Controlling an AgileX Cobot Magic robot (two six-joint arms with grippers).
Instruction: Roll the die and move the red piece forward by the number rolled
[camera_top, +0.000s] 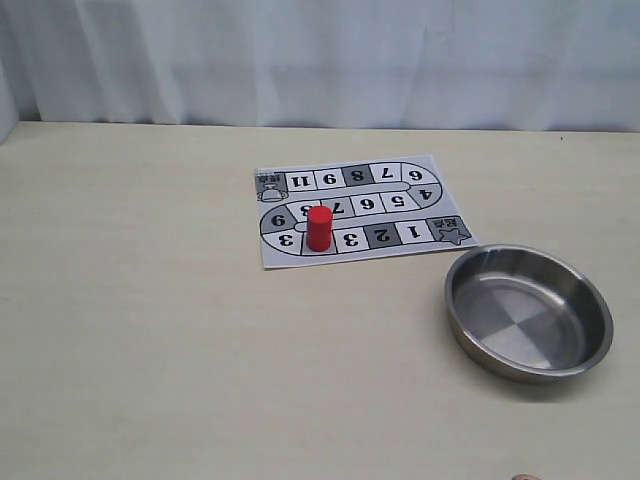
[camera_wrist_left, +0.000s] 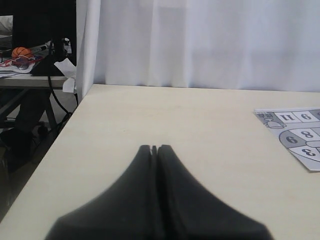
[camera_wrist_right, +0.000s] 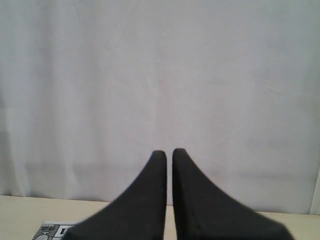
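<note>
The red piece (camera_top: 319, 227) stands upright on the lower row of the paper game board (camera_top: 400, 185), between two squares marked 3. No die shows on the board, on the table or in the bowl. A small brownish sliver (camera_top: 520, 477) pokes in at the bottom edge of the exterior view, and I cannot tell what it is. Neither gripper appears in the exterior view. My left gripper (camera_wrist_left: 154, 147) is shut over bare table, with a corner of the board (camera_wrist_left: 295, 135) off to its side. My right gripper (camera_wrist_right: 169, 151) is raised toward the white curtain, a thin slit between its fingers with nothing in it.
An empty steel bowl (camera_top: 530, 320) sits on the table at the front right, just below the board's start square. A white curtain (camera_top: 320, 60) closes the back. The left table edge (camera_wrist_left: 50, 150) drops off toward a cluttered desk.
</note>
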